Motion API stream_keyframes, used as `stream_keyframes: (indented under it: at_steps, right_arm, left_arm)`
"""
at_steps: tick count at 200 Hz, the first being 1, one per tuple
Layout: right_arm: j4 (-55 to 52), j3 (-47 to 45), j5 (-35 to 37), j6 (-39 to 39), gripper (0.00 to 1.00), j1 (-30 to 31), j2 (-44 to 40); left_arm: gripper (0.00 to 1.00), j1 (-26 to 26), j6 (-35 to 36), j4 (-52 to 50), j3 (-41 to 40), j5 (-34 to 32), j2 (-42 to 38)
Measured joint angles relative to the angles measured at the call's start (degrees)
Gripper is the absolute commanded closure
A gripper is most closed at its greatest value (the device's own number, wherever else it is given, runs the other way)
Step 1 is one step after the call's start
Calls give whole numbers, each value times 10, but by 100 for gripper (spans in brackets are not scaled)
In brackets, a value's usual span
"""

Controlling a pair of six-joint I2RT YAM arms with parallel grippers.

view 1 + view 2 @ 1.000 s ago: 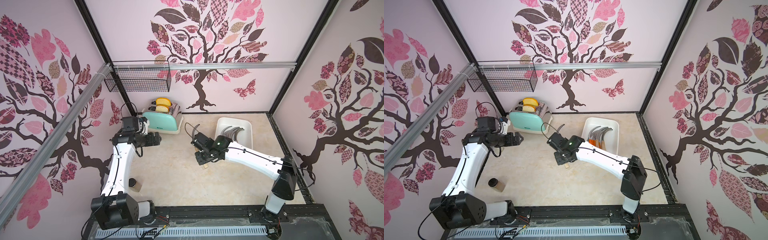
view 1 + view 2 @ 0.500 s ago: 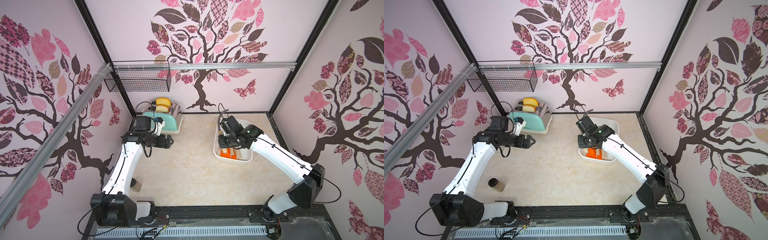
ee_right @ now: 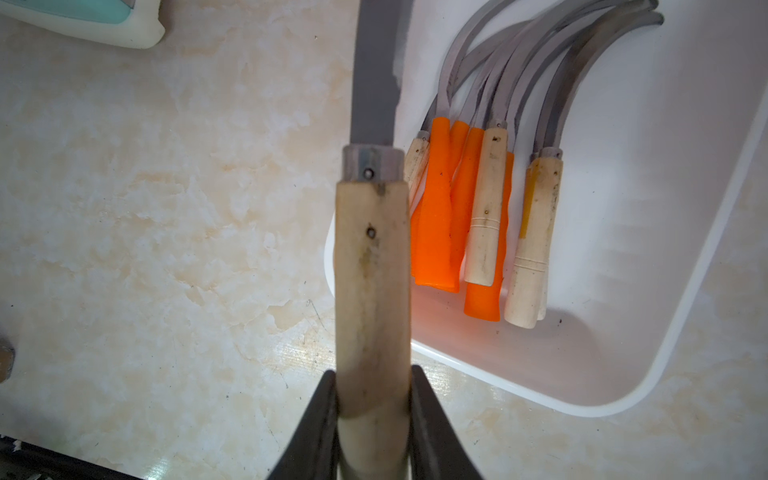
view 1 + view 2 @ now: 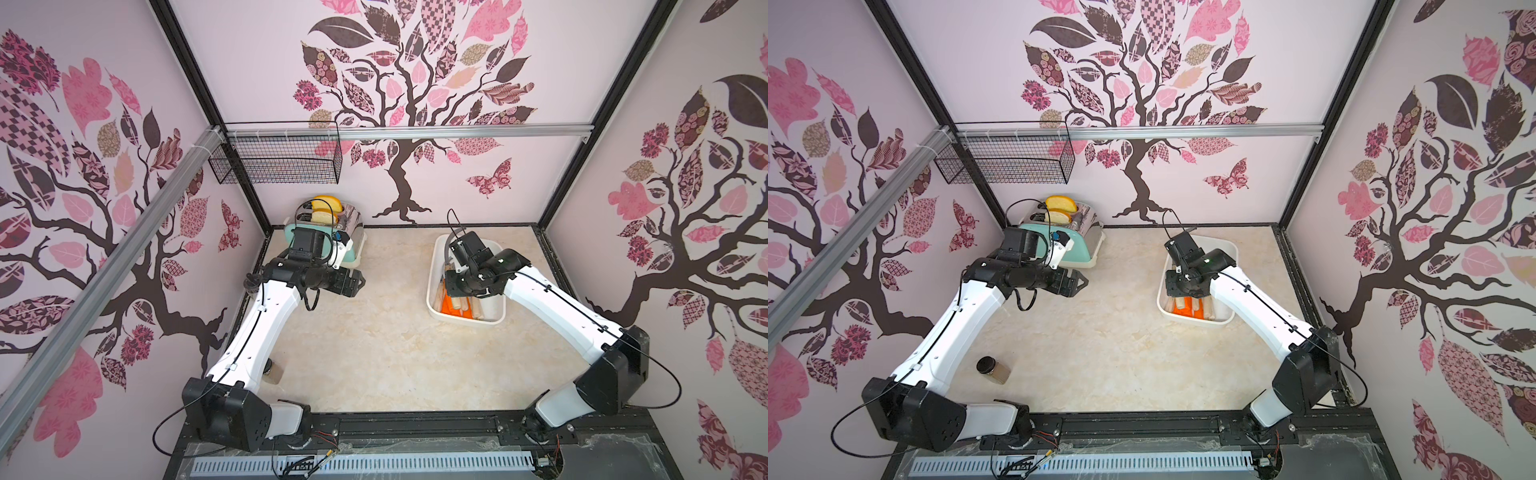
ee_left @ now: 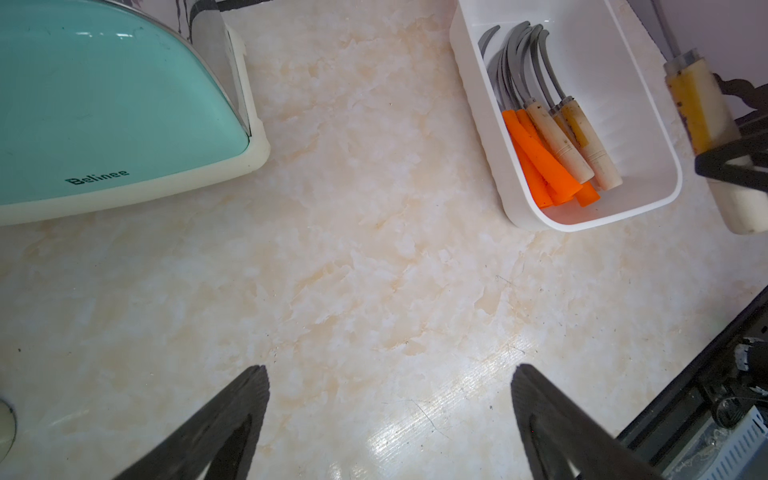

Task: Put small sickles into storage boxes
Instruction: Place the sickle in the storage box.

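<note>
The white storage box (image 4: 465, 319) stands at the back right of the table and shows in both top views (image 4: 1196, 323). Several small sickles (image 3: 486, 208) lie in it side by side, with orange and pale wooden handles and the grey blades curving toward the back wall. My right gripper (image 3: 374, 384) is shut on the pale wooden handle of another sickle (image 3: 372, 270), held above the box's inner long rim, blade pointing away. My left gripper (image 5: 388, 374) hangs open and empty over bare table near the toaster, with the box (image 5: 582, 224) ahead of it.
A teal toaster (image 4: 328, 232) with bread slices stands at the back left. A black wire basket (image 4: 278, 162) hangs on the back wall above it. A small brown jar (image 4: 992, 369) lies near the left arm's base. Walls close three sides.
My right arm has swung from the table's middle to above the box, carrying the wooden-handled sickle. The left arm has reached a little further toward the middle.
</note>
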Motion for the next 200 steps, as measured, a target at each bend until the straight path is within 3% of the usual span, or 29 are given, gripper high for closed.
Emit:
stream_keyframes:
  at_steps: [56,200]
  right_arm:
    - [16,-8,-28,-1,100,-42,0]
    - [38,-27,-55,-15,100,-64,5]
  left_arm:
    - [5,-7,2,13,-5,-40,26]
    - [5,-9,13,42,-61,-57,-18]
